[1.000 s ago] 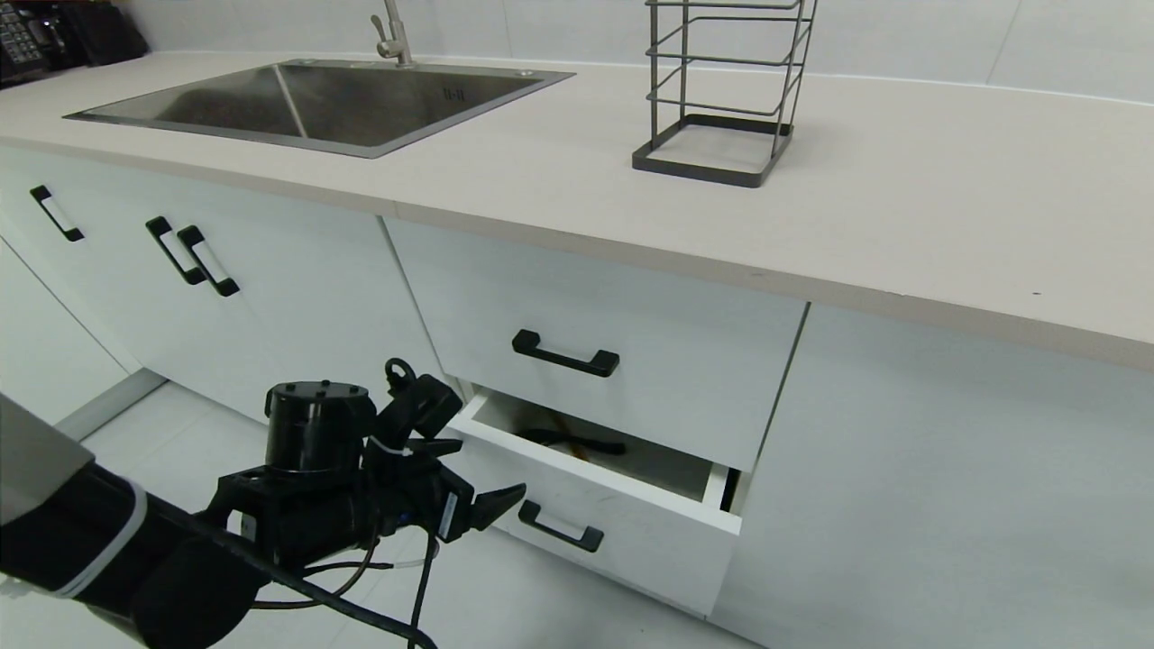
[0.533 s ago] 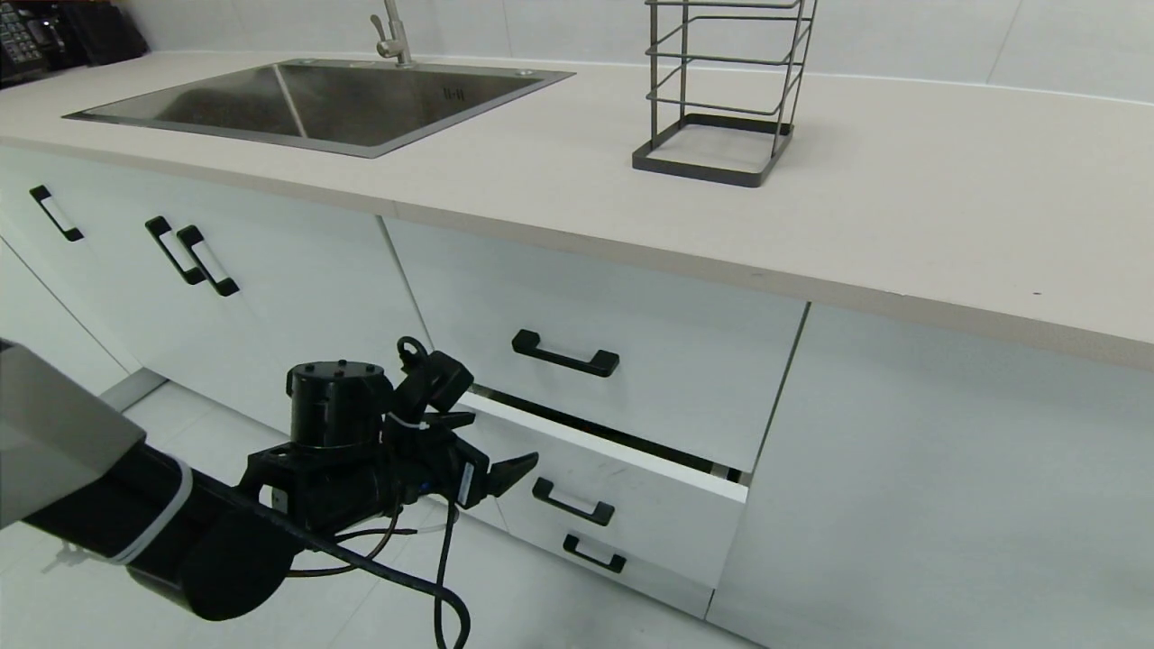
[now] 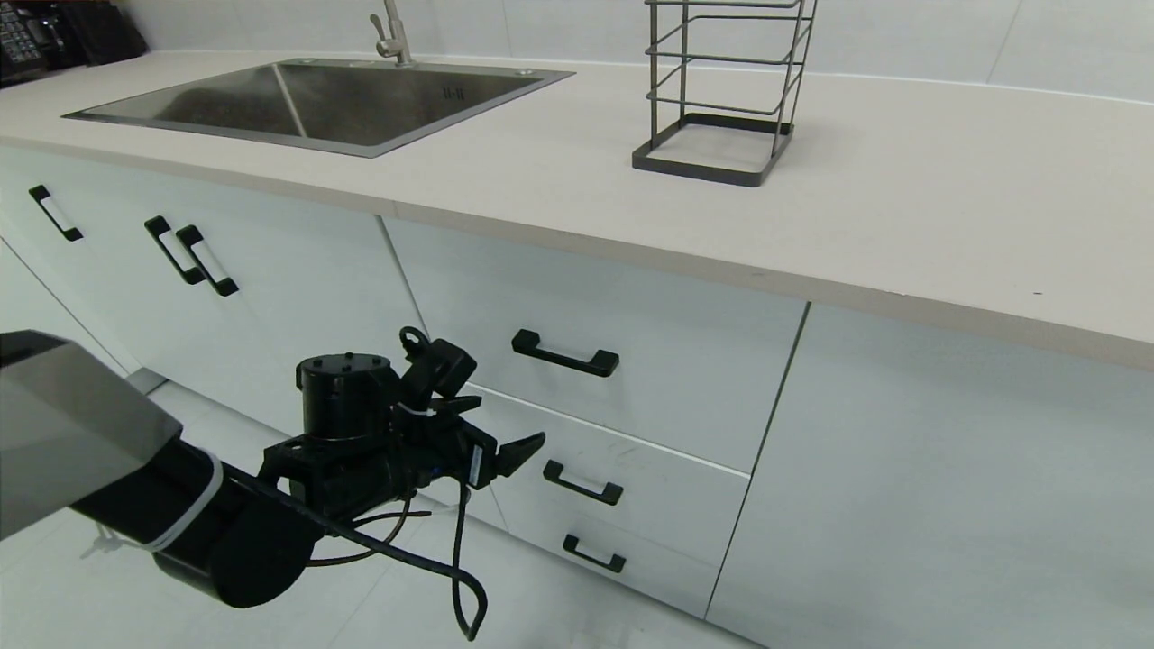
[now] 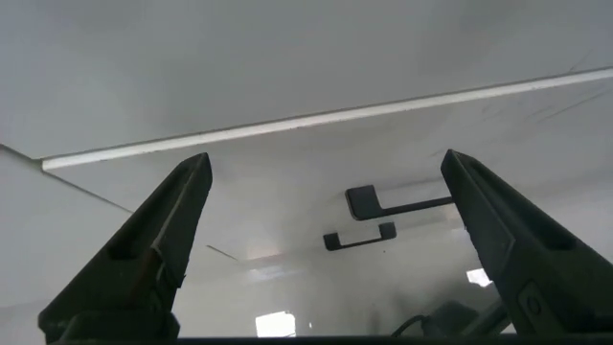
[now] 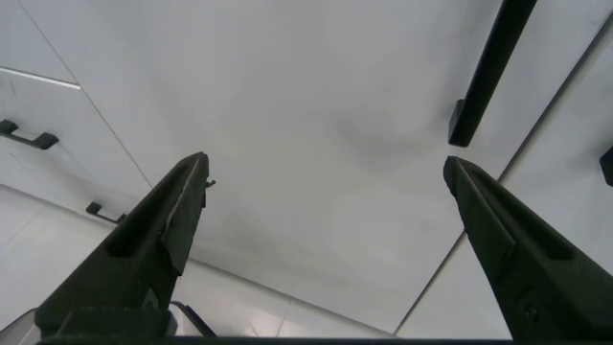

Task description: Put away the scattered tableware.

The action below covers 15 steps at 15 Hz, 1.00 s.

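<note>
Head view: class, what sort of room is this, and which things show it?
Most likely a kitchen: a stainless steel sink with a metal tap set in a pale countertop, a dark wire rack standing on it, and white cabinet drawers with black bar handles below.

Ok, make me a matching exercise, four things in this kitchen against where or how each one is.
1 stainless steel sink
2 dark wire rack
3 white middle drawer with black handle
4 left gripper

A fingers open, facing the drawer fronts
B shut
C sunk into the beige countertop
D standing on the countertop

Pairs: 1-C, 2-D, 3-B, 4-A
</note>
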### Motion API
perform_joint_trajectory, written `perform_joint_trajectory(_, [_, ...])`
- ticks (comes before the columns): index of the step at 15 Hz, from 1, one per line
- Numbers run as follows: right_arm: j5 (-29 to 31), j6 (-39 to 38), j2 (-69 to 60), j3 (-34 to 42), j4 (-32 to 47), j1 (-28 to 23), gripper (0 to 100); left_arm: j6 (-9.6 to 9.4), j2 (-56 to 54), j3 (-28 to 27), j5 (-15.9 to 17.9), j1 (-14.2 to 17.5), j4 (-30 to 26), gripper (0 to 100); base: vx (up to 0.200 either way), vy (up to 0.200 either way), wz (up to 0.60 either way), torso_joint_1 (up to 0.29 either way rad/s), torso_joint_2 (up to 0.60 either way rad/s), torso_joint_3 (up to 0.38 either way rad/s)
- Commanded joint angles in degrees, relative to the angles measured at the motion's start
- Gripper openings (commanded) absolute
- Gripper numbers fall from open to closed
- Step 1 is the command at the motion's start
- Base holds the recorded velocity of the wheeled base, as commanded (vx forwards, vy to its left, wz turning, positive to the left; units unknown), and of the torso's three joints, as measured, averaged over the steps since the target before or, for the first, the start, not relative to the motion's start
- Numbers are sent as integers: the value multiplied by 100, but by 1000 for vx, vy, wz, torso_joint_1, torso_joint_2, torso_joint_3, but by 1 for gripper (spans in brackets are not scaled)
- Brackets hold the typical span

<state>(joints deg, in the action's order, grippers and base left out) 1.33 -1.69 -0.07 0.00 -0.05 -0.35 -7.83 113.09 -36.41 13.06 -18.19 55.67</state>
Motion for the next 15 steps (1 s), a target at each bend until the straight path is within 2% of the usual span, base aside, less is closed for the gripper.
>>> perform_joint_trajectory(1, [-10,20,7,0,14,0,100,-8,-411,284,-14,0,5,100,0,0,0,0,0,0])
perform_joint_trajectory(4, [-10,11,7,-9,14,0,100,-26,-1509,1066,4,0,5,100,0,0,0,0,0,0])
perform_joint_trajectory(6, [-10,-15,7,0,14,0,100,-8,-2608,1620,-5,8,-4,100,0,0,-600,2,2,7])
perform_joint_trajectory(8, [8,-15,7,-9,14,0,100,0,-3786,1945,4,70,-48,100,0,0,-600,0,7,2])
perform_joint_trajectory(9, [-1,-6,7,-9,14,0,100,9,-4515,2112,-14,351,-101,100,0,0,-600,-7,7,2])
perform_joint_trajectory(10, [-1,2,7,-9,14,0,100,-26,-5087,2226,4,799,-162,100,0,0,-600,7,2,7])
perform_joint_trajectory(11, [-1,2,7,-9,14,0,100,-44,-5333,2288,4,984,-171,100,0,0,-600,7,2,-7])
perform_joint_trajectory(12, [8,2,7,-9,14,0,100,-8,-6299,2464,4,1177,-215,100,0,0,0,0,0,0])
perform_joint_trajectory(13, [-10,20,7,-9,14,0,100,-8,-6862,2578,-5,1204,-461,100,0,0,0,0,0,0])
perform_joint_trajectory(14, [-10,20,7,-9,14,0,100,-8,-7442,2692,-31,1265,-953,100,0,0,0,0,0,0])
perform_joint_trajectory(15, [-19,46,7,-9,14,0,100,18,-8084,2727,-58,1300,-1841,100,0,0,0,0,0,0])
